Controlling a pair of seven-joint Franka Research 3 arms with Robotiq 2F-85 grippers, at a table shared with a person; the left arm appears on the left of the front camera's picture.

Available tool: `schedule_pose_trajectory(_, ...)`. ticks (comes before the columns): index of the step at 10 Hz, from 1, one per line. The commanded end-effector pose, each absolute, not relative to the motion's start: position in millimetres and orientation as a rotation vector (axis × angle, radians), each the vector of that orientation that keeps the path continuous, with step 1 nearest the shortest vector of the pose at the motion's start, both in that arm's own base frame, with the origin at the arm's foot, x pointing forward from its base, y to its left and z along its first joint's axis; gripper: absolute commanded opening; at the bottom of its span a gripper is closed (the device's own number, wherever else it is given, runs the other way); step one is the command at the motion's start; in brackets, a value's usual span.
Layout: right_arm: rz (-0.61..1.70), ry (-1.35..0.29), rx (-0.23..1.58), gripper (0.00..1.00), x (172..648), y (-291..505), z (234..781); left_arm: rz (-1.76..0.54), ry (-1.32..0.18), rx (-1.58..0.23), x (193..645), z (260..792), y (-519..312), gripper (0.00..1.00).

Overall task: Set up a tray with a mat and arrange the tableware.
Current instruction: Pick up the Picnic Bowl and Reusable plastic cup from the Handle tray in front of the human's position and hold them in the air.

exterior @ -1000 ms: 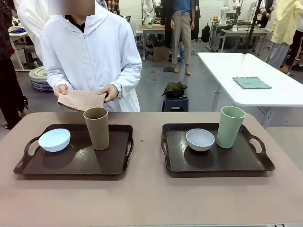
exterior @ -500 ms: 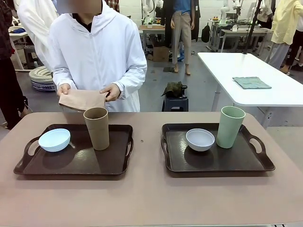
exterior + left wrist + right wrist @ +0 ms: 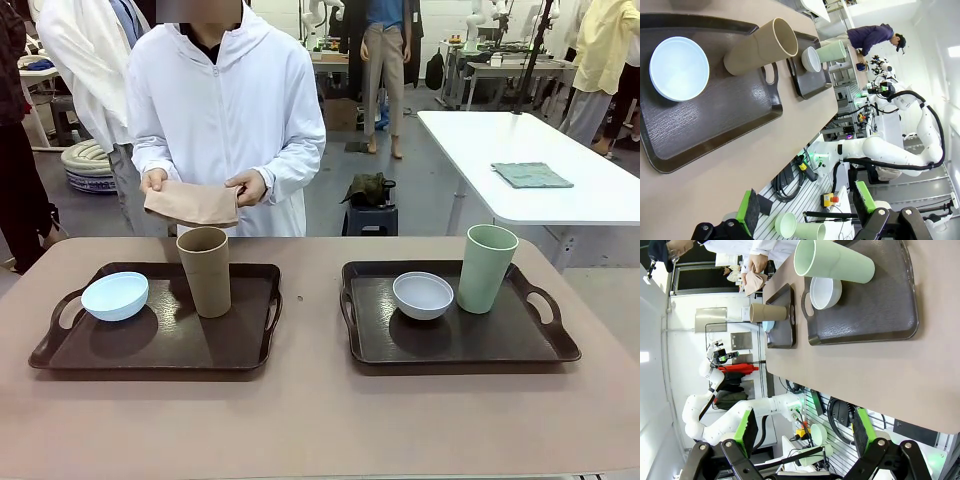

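Brown table point(image 3: 310, 425), left tray point(image 3: 165, 345) lying flat on it, right tray point(image 3: 470, 342) beside, bare gap between

Both trays carry a fine wood-grain pattern on dark brown, almost black: the left tray point(image 3: 150, 345) and the right tray point(image 3: 470, 340). The bowl on the left tray point(image 3: 115, 296) is pale blue and plain; the cup beside it point(image 3: 204, 271) is a matt tan brown. The bowl on the right tray point(image 3: 422, 295) is greyish white, and its cup point(image 3: 487, 268) is pale green. The desk point(image 3: 320, 420) is a flat, dusty pinkish brown. The person's jacket point(image 3: 225, 110) is white, and the folded cloth point(image 3: 192, 203) is beige. My left jaws are black with bright green pads point(image 3: 749, 218); my right jaws have the same green pads point(image 3: 747, 426).
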State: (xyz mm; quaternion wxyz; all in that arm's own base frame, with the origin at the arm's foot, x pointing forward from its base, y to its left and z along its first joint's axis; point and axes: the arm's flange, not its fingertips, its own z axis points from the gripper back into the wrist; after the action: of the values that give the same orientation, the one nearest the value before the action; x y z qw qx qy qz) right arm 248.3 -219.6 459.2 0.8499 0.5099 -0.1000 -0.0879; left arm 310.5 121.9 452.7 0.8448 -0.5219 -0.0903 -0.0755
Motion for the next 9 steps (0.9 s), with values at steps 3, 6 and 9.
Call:
schedule_pose_trajectory(3,0.019,-0.301,1.016,1.0,260,-184,489,-0.193,-0.217,-0.844,306,470,112,1.0)
schedule_pose_trajectory(6,0.322,-0.577,0.72,1.0,292,-52,536,-0.16,-0.16,-0.456,308,516,76,1.0)
schedule_pose_trajectory(9,0.672,-0.717,0.525,1.0,335,79,502,-0.081,-0.124,-0.356,325,557,46,1.0)
